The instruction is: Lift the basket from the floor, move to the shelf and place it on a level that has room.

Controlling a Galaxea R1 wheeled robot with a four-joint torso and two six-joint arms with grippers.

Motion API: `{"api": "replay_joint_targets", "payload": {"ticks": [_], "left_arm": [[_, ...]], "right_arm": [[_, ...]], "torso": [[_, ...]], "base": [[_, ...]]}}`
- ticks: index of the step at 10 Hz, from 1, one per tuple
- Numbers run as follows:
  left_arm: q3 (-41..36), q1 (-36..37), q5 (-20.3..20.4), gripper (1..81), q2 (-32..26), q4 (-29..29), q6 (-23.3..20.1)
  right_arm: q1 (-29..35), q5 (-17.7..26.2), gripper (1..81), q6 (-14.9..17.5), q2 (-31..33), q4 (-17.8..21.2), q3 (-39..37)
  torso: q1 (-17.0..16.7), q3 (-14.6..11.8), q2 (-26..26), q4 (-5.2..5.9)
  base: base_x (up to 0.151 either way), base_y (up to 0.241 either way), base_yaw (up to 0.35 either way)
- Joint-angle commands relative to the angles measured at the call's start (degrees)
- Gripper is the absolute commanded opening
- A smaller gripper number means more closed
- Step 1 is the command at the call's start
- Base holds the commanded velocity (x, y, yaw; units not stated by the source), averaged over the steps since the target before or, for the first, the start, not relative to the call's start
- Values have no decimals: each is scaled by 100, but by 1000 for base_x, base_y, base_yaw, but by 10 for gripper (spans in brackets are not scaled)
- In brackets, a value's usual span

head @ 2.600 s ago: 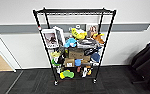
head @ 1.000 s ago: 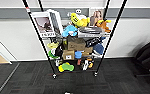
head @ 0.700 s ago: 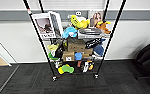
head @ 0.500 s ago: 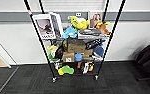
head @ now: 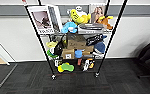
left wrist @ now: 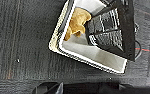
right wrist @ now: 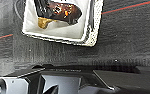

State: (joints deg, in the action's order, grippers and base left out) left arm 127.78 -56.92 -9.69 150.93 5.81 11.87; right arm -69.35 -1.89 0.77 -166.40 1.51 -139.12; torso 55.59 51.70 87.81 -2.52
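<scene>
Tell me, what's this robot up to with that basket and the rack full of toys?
The robot faces a tall black wire shelf crowded with plush toys, cardboard boxes and picture books. Its two wrist cameras look down on a white-lined woven basket with a tan soft toy inside, above dark carpet floor. A black printed package sits in one end of the basket. Neither gripper is clamped on the basket.

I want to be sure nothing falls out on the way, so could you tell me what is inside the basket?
Inside the basket, on its white liner, lies a tan soft item. In the right wrist view a dark object lies beside it. This dark package covers part of the interior there.
</scene>
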Motion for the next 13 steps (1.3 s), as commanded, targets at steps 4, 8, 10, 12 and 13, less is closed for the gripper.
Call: {"api": "replay_joint_targets", "payload": {"ticks": [4, 8, 10, 12, 13], "left_arm": [[298, 704, -376, 811, 68, -10, -10], [740, 932, -622, 811, 254, 7, -10], [740, 1055, -630, 811, 175, 43, -10], [748, 1239, -848, 811, 174, 16, -10], [757, 1310, -938, 811, 192, 7, -10]], "right_arm": [[689, 426, 811, -15, 43, 51, 79], [1041, 558, 811, -41, 25, 60, 53], [1234, 724, 811, -42, 17, 139, 53], [1305, 795, 811, -42, 17, 139, 53], [1314, 795, 811, -42, 17, 148, 53]], "torso": [[669, 332, 1026, 0], [1143, 391, 1786, 0], [1379, 394, 2160, 0], [1639, 394, 2577, 0], [1751, 394, 2756, 0]], "base": [[0, 0, 0], [0, 0, 0], [0, 0, 0], [0, 0, 0], [0, 0, 0]]}}
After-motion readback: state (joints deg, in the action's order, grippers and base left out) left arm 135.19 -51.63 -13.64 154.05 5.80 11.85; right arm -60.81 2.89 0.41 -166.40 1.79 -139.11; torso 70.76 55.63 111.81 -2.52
